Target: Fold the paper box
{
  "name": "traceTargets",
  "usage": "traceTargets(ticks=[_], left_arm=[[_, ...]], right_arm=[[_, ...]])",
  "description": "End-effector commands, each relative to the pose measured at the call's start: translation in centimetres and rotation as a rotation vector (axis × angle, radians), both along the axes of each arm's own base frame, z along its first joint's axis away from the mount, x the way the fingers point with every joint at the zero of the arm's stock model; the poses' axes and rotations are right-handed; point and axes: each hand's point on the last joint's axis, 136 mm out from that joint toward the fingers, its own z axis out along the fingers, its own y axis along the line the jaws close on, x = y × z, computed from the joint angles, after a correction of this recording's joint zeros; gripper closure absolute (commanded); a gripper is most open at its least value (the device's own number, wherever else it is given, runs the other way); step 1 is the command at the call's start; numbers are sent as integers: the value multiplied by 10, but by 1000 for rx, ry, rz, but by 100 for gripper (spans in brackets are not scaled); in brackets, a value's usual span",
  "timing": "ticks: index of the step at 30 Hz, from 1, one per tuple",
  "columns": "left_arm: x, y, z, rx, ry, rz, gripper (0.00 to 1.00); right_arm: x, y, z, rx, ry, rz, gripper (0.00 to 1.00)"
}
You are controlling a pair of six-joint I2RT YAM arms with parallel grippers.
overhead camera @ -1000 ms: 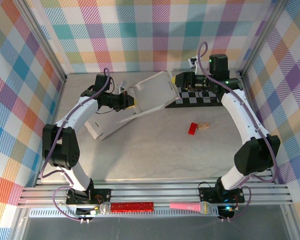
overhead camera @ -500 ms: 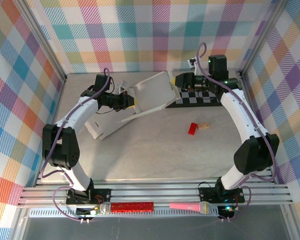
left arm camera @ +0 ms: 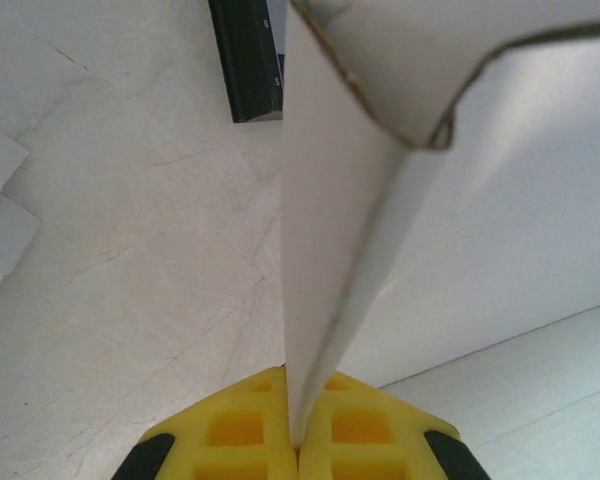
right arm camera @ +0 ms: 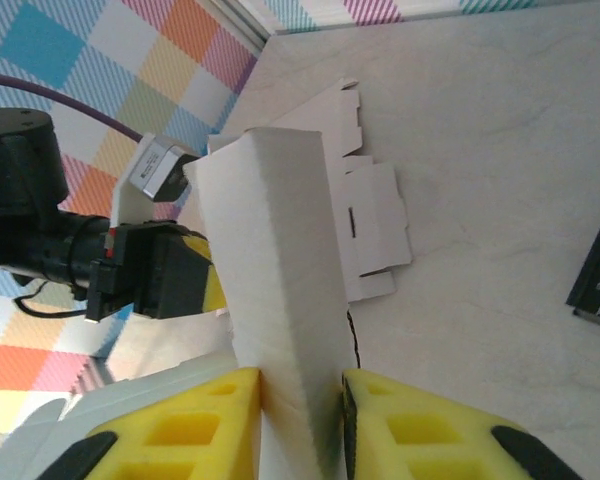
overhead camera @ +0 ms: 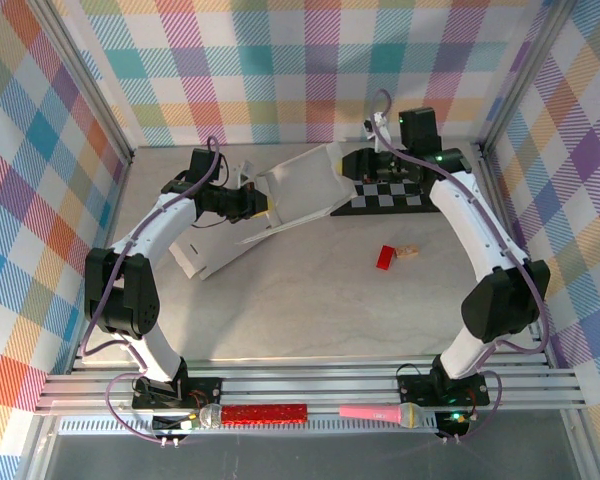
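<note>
Box lies half-folded and tilted on the table, out toward 12 o'clock. Left gripper grips its edge at 8 o'clock, pads pressed together on the card. Right gripper pinches a folded flap at the 2 o'clock corner

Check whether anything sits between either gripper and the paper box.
Nothing visible. The left gripper pinches a paper box panel edge; the right gripper has a folded wall of it pressed between its fingers.
</note>
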Motion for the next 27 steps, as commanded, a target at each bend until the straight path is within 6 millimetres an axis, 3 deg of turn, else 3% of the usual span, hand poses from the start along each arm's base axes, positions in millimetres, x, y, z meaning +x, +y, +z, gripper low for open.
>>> traceTargets(ticks=[1, 15, 27], left_arm=[[-2, -13, 18, -37, -42, -53, 100], [0, -15, 17, -22, -43, -50, 100], [-4, -17, 23, 2, -69, -45, 100]], right_arm=[[-4, 2, -12, -100, -17, 3, 77], [-16, 21, -24, -225, -47, 35, 74], [-8, 21, -35, -323, -37, 6, 67]])
